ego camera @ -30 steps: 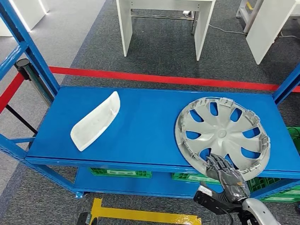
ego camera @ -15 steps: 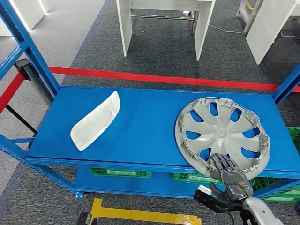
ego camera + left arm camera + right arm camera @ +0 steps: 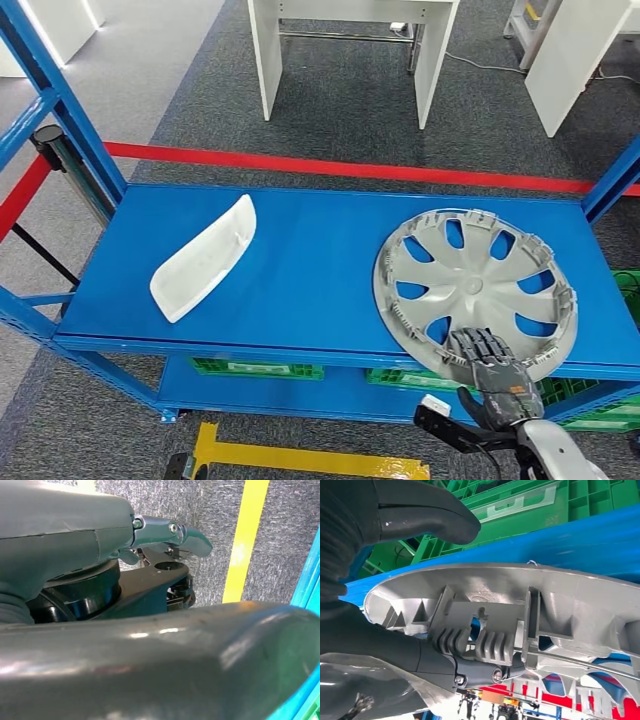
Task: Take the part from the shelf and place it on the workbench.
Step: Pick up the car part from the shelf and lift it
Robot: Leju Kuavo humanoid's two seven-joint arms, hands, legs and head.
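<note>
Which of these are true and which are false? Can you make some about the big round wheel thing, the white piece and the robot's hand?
1. The grey wheel cover lies on the blue shelf. True.
2. The right hand is at the wheel cover's near edge, with fingers on its rim. True.
3. The white part is stacked on top of the wheel cover. False: it lies apart, toward the other end of the shelf.
4. The crates under the shelf are red. False: they are green.
5. The right hand is holding the white part. False: it is at the wheel cover, far from the white part.
</note>
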